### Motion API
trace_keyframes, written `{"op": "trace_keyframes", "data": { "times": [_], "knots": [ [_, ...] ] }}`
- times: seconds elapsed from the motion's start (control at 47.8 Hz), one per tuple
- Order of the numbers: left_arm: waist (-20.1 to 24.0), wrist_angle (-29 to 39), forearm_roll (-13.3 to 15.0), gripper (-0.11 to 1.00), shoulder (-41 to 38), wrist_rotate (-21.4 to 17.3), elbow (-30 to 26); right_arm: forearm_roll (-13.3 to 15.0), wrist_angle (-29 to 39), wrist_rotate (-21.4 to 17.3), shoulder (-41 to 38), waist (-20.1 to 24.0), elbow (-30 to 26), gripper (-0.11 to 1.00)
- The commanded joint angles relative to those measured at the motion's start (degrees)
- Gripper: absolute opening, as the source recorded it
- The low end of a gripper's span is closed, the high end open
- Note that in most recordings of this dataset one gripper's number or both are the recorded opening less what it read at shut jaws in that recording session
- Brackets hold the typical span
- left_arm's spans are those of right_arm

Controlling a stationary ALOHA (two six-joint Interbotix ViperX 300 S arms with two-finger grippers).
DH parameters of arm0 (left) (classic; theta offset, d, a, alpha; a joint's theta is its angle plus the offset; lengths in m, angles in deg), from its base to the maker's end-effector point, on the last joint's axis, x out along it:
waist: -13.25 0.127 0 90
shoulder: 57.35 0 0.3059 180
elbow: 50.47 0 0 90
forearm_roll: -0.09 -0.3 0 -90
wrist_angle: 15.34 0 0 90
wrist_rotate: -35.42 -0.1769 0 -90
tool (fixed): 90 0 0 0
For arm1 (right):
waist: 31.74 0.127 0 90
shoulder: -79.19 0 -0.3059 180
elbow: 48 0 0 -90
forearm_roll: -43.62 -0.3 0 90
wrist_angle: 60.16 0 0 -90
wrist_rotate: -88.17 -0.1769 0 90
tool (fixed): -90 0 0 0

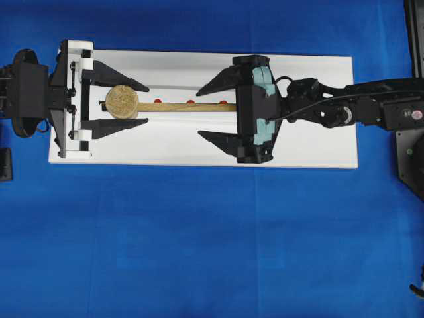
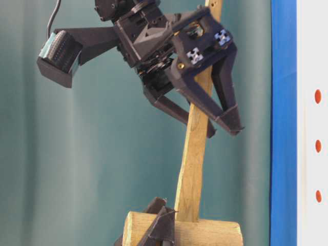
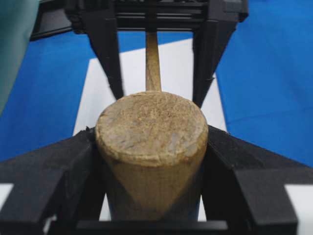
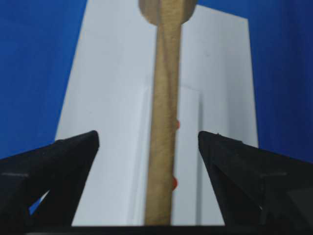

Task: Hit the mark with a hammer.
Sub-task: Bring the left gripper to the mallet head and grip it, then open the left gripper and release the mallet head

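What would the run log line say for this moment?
left end effector: shut on hammer head | right end effector: open around handle | red marks: under handle, unstruck

Hammer point(image 1: 121, 102) held above the white board point(image 1: 318, 142), its head clamped between the left gripper's point(image 1: 136, 106) fingers, its handle running along the board's middle line toward the right gripper point(image 1: 207, 111); that gripper's jaws stand wide apart on either side of the handle, touching nothing, with open gaps both sides; the red dots point(image 1: 190, 101) lie partly under the handle, which blocks a straight descent onto them; the board's near long edge and right end are bare; the blue cloth point(image 1: 199, 245) beyond offers wide free room.
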Motion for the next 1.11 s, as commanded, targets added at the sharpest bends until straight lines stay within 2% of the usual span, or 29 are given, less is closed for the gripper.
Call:
{"op": "trace_keyframes", "data": {
  "times": [0.0,0.188,0.314,0.439,0.669,0.795,0.962,0.983,1.087],
  "knots": [
    [-0.44,-0.44,0.18,0.45,0.88,0.09,-1.67,-0.18,-1.32,-0.09,0.62,0.00,-1.41,0.82],
    [-0.79,-0.44,0.18,0.45,0.62,0.18,-1.76,-0.18,-1.58,-0.09,0.62,-0.09,-1.49,0.26],
    [-0.70,-0.44,0.09,0.45,0.62,0.00,-1.85,-0.44,-1.67,-0.18,0.62,-0.09,-1.49,0.02],
    [-0.53,-0.53,0.09,0.45,0.79,-0.97,-1.58,-0.97,-1.85,-0.18,0.62,0.00,-1.49,0.00],
    [-0.53,-0.44,0.18,0.45,1.05,0.97,-1.41,-1.23,-2.02,-0.18,0.62,0.00,-1.41,0.00],
    [-0.53,-0.53,0.18,0.45,1.14,2.55,-1.41,-1.49,-2.02,-0.18,0.62,-0.09,-1.41,0.00],
    [-0.53,-0.44,0.18,0.46,1.14,6.59,-1.32,-2.11,-2.02,-0.18,1.14,0.00,-1.05,0.00],
    [-0.62,-0.44,0.09,0.48,1.14,7.03,-1.32,-2.20,-2.02,-0.18,1.23,-0.09,-1.05,0.00],
    [-0.53,-0.35,0.18,0.78,1.23,7.47,-1.23,-2.55,-1.85,-0.18,1.58,0.00,-0.88,0.00]
  ]
}}
